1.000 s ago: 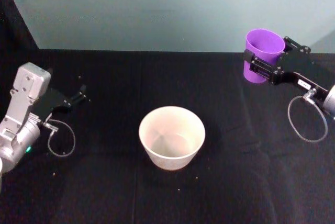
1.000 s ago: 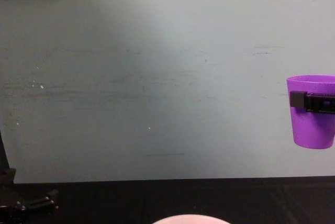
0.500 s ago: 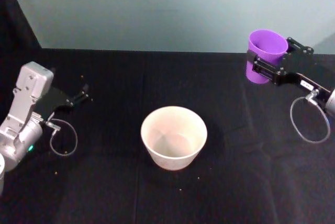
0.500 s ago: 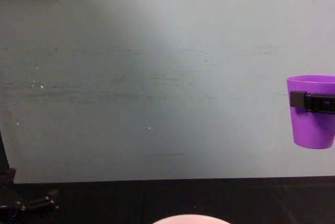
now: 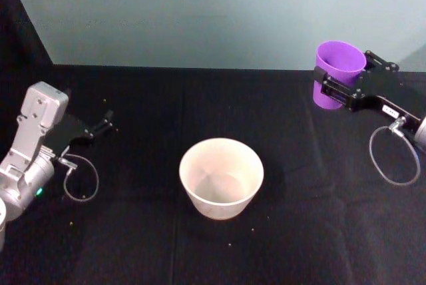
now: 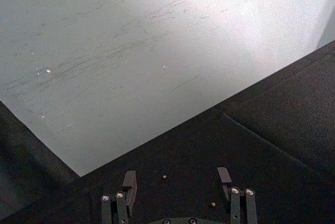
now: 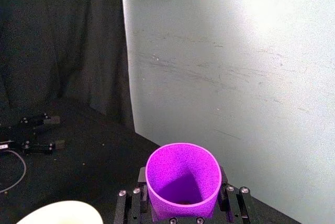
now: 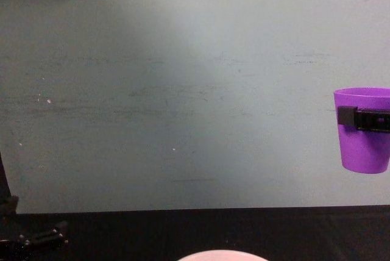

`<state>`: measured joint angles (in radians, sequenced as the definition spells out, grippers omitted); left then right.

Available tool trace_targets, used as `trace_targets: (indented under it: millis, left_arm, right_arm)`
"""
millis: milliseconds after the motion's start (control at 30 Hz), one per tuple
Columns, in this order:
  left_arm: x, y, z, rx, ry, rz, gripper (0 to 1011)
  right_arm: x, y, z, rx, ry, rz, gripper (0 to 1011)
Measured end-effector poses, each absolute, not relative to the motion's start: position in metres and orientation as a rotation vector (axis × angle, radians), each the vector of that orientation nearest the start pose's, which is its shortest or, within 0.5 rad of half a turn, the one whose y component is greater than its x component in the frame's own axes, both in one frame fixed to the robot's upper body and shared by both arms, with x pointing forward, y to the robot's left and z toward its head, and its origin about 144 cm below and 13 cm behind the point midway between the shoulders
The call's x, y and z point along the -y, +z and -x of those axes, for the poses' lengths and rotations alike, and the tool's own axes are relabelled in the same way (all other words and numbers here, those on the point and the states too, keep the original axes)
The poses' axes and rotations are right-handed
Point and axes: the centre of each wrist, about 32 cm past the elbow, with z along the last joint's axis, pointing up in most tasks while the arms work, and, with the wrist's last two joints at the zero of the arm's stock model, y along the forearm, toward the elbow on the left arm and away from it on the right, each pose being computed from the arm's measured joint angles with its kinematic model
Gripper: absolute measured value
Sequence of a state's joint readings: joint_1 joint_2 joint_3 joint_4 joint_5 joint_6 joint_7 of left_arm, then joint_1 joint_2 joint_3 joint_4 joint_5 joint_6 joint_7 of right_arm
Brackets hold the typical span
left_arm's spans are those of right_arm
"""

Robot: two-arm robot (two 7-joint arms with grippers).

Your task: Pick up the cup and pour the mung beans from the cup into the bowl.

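Bowl (image 5: 213, 206) at centre, purple cup (image 5: 339, 62) aloft to its right.
Left gripper (image 5: 105, 124) parked at left, jaws wide, empty. Right gripper (image 5: 341, 87) clamps the cup mid-wall, upright, clear of the black cloth (image 5: 133, 245). Risk: tipping before the rim is over the bowl scatters beans; smooth tapered wall may slip.

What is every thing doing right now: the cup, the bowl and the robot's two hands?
cup: upright, held up off the table, not pouring.
bowl: standing upright on the table, looks empty.
right gripper: fingers shut on the cup, off to the bowl's right.
left gripper: fingers open, holding nothing, parked at the left.
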<state>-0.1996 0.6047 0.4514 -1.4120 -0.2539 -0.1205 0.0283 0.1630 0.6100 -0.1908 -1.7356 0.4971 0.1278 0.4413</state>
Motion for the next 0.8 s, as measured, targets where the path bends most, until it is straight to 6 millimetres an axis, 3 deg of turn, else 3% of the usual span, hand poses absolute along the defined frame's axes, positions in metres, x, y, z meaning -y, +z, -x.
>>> trace_targets:
  millis: [800]
  left_arm:
    - [-0.3097, 1.1398, -0.4886, 0.285, 1.248, -0.305, 1000]
  right_arm:
    - [0.3182, 1.2576, -0.4854, 0.138, -0.895, 0.073, 735]
